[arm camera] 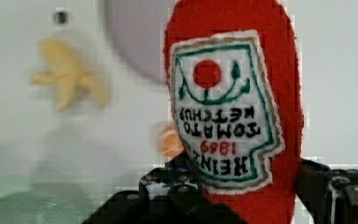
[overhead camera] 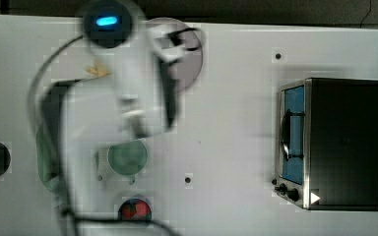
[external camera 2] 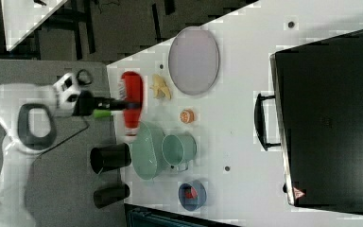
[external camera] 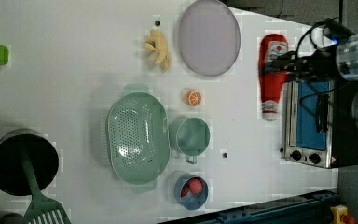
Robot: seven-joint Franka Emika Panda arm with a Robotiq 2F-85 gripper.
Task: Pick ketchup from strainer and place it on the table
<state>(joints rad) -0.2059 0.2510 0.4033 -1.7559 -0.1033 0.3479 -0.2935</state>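
Fingers (arm camera: 307,186) clamp ketchup (arm camera: 233,93): "HEINZ TOMATO KETCHUP 1869".

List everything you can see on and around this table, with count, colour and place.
ketchup: 1, red, held above table
strainer: 1, mint green, on table, empty
cup: 1, green, beside strainer
plate: 1, lilac, on table
banana: 1, yellow, peeled, beside plate
orange slice: 1, between plate and cup
bowl: 1, blue, holds red fruit
oven: 1, black and silver
table: 1, white
gripper: 1, black, closed on ketchup
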